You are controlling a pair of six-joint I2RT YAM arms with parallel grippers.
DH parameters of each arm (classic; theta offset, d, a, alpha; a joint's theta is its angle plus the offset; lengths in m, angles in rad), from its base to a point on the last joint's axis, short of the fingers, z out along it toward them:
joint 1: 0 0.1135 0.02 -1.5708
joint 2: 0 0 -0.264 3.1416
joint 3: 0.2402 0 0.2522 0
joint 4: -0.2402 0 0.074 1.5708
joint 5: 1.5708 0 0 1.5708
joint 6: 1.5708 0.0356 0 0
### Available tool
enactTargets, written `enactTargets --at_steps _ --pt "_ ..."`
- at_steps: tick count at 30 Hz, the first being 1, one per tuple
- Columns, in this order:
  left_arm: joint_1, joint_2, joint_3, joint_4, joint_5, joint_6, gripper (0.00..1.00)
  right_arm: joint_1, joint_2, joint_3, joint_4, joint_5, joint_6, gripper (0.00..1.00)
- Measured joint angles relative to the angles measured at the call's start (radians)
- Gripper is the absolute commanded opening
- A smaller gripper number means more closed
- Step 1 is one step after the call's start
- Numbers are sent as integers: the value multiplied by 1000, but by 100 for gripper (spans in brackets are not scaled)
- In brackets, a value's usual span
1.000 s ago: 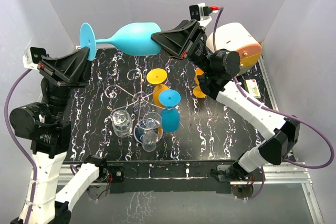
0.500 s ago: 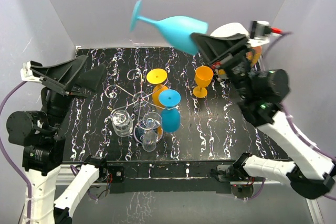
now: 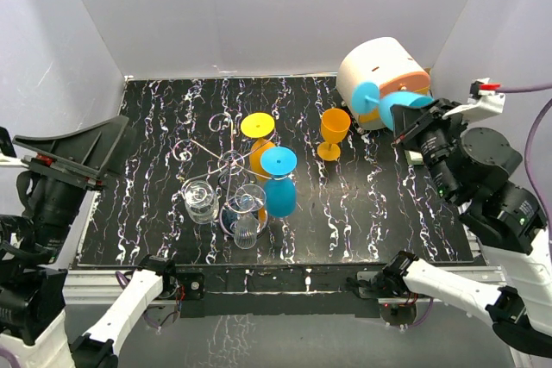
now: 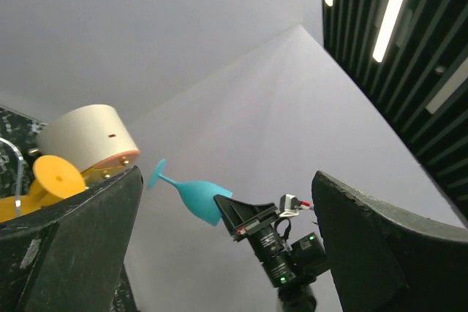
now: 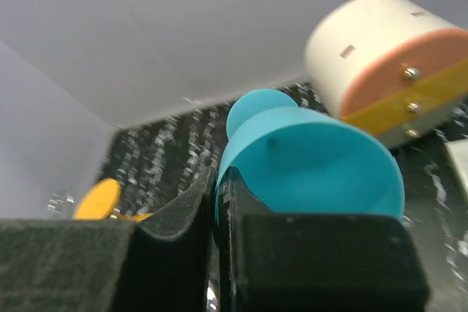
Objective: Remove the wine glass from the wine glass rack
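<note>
Table [image 3: 362, 204]: black with white marbling, white walls around it. A cream drum [image 3: 379, 62] with an orange-and-yellow face lies at the right rear.

Wine glass rack [image 3: 231, 161]: mid-table, left of centre. Hanging on it are a yellow-footed glass [image 3: 257, 126], a second turquoise glass [image 3: 279, 189], a clear glass [image 3: 200, 201] and another clear glass [image 3: 247, 217]. An orange glass [image 3: 334, 131] stands upright on the table to the rack's right, apart from it.

Turquoise wine glass [image 3: 404, 110]: off the rack and well apart from it, at the right rear, seen against the drum's face.

View differences:
- The overhead view gives the layout, but the glass is foreshortened there to a foot disc and a bowl.
- The left wrist view alone shows the glass side-on: foot, stem and bowl tilted, foot uppermost, against the white wall.
- The right wrist view alone shows the grip itself, looking into the bowl from close up with the drum behind.

Right gripper [image 5: 218, 191]: jaws nearly together, with only a slim gap. The bowl's wall at the rim is pinched between the pads, so the glass is held.

Left gripper [image 4: 227, 177]: jaws spread fully wide, holding and touching nothing. It is drawn back at the table's left edge, and its two fingers [image 4: 73, 246] frame the far arm and its glass.
</note>
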Motion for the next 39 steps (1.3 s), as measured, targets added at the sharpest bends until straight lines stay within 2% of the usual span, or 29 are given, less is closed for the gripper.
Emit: enactTargets --at_steps 6,8,11,18,25,29,39 --pt "0 2 29 -156 -37 105 99 0 93 129 -440 80 87 0" --pt "0 5 29 -188 -39 119 99 0 135 134 -541 102 121 0" --pt "0 7 31 -227 -39 135 99 0 196 115 -598 124 146 0" --pt "0 10 64 -312 -39 147 99 -34 311 -56 -454 114 113 0" --pt "0 10 137 -397 -40 159 99 -334 418 -140 -204 -100 47 0" --pt "-1 10 139 -438 -40 167 99 -443 485 -173 -124 -199 21 0" --pt "-1 19 138 -532 -27 208 99 -491 636 -222 11 -265 -16 0"
